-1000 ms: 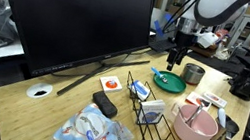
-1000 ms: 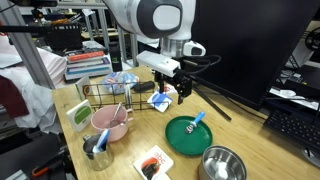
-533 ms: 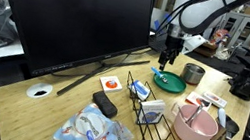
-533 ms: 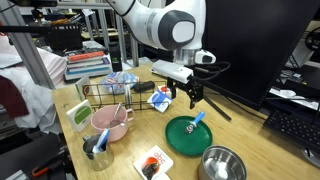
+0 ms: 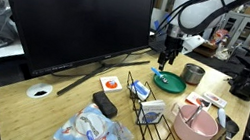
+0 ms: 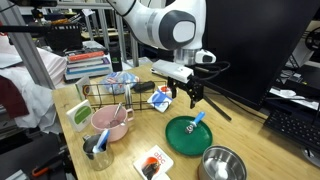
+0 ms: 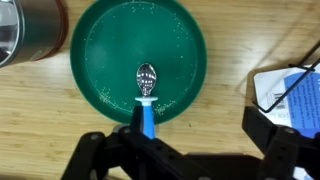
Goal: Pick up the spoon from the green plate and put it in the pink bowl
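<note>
**A:** ok so where's the spoon at?

**B:** On the green plate, lying flat. In the wrist view the shiny scoop end is near the plate's middle. The blue handle runs down over the rim, toward the camera. In an exterior view the handle end looks like it's resting on the plate's edge.

**A:** and the jaws?

**B:** Spread wide, nothing between them. The wrist view has one dark finger at the bottom on each side of the handle, the left one right up by it, the right one well clear. From outside, the arm hangs them in the air over the plate, not touching plate or spoon.

**A:** pink bowl?

**B:** The bowl is on the bench, just beside the black wire rack and apart from the plate. There's a metal utensil inside it, can't really tell what kind from here.

**A:** anything crowding the plate?

**B:** There's a metal cup just beside the rim, top left in the wrist view. A blue-white packet sits off to the right, near the plate but not on it. There's also a big dark monitor standing on the bench, off to one side of the plate.
</note>
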Tool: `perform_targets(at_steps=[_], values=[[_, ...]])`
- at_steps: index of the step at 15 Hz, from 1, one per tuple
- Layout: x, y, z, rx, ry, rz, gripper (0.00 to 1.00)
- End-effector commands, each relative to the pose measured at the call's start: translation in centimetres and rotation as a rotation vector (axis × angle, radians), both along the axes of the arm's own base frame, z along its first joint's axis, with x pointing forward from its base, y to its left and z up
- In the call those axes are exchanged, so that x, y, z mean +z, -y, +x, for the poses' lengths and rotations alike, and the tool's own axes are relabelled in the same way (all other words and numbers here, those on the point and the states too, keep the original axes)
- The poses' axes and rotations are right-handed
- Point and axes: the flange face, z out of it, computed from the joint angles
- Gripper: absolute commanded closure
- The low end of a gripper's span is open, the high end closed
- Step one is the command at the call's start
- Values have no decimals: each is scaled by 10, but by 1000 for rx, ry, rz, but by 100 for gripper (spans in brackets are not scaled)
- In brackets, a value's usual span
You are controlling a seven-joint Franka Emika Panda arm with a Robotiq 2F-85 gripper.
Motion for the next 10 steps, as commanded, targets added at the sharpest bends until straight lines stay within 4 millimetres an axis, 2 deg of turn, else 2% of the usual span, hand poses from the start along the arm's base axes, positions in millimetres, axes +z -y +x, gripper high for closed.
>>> perform_targets(at_steps=[1,4,8,10], values=[[-7,7,1,-15,-13,-27,0],[-19,16,6,-7,7,-57,0],[-31,20,24,0,82,-45,0],[-43,22,33,-3,96,-44,0]])
